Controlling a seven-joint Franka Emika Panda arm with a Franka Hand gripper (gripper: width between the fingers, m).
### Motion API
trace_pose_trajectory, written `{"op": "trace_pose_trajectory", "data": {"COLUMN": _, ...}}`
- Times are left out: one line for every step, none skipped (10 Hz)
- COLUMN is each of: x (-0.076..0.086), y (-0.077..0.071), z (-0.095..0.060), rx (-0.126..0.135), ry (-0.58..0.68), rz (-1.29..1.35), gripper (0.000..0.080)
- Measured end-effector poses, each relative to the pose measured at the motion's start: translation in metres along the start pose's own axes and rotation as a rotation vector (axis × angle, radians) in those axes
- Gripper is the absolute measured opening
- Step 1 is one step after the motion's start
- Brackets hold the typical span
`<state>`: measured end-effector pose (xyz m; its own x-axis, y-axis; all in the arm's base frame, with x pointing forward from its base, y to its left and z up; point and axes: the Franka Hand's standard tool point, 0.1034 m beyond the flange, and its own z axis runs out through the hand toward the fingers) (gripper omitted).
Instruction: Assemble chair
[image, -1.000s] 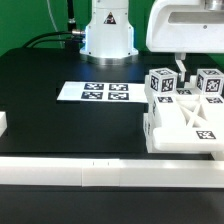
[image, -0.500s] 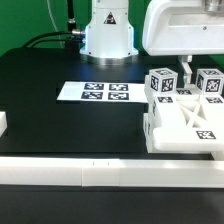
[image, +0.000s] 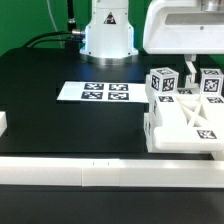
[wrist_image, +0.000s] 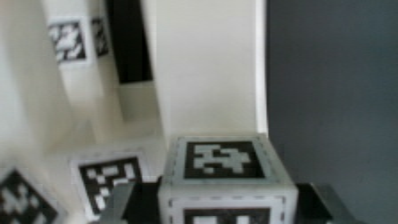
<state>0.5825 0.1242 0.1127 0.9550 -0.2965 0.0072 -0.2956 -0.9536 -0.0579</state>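
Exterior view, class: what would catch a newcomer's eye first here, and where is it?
The cluster of white chair pieces with black-and-white tags, at the exterior view's right on the black table. The gripper reaches down among them, its fingers shut on a tagged square post. The marker board lies flat mid-table.

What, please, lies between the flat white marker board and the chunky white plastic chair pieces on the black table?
No visible gap; in the exterior view nothing sits between the marker board and the chair pieces.
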Motion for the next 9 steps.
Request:
{"op": "trace_pose_trajectory", "data": {"x": 0.0000, "y": -0.0002, "z": -0.0001, "rx": 0.008, "ry": 0.008, "rz": 0.089, "gripper": 0.0282}}
{"op": "trace_pose_trajectory", "data": {"x": -0.0004, "y": -0.0018, "z": -0.0006, "rx": 0.007, "ry": 0.010, "rz": 0.180, "gripper": 0.0282}}
{"op": "trace_pose_trajectory", "data": {"x": 0.0000, "y": -0.0008, "z": -0.0006, "rx": 0.008, "ry": 0.009, "rz": 0.230, "gripper": 0.0284}}
{"op": "trace_pose_trajectory", "data": {"x": 0.0001, "y": -0.0006, "z": -0.0005, "rx": 0.008, "ry": 0.009, "rz": 0.266, "gripper": 0.0284}}
{"op": "trace_pose_trajectory", "data": {"x": 0.0001, "y": -0.0008, "z": -0.0005, "rx": 0.012, "ry": 0.007, "rz": 0.362, "gripper": 0.0284}}
{"op": "trace_pose_trajectory", "data": {"x": 0.0001, "y": -0.0008, "z": -0.0005, "rx": 0.013, "ry": 0.005, "rz": 0.420, "gripper": 0.0284}}
{"op": "trace_pose_trajectory", "data": {"x": 0.0002, "y": -0.0006, "z": -0.0006, "rx": 0.014, "ry": 0.005, "rz": 0.500, "gripper": 0.0284}}
{"op": "trace_pose_trajectory", "data": {"x": 0.0003, "y": -0.0004, "z": -0.0006, "rx": 0.016, "ry": 0.004, "rz": 0.568, "gripper": 0.0284}}
{"op": "trace_pose_trajectory", "data": {"x": -0.0014, "y": 0.0012, "z": -0.0007, "rx": 0.038, "ry": -0.010, "rz": 0.716, "gripper": 0.0284}}
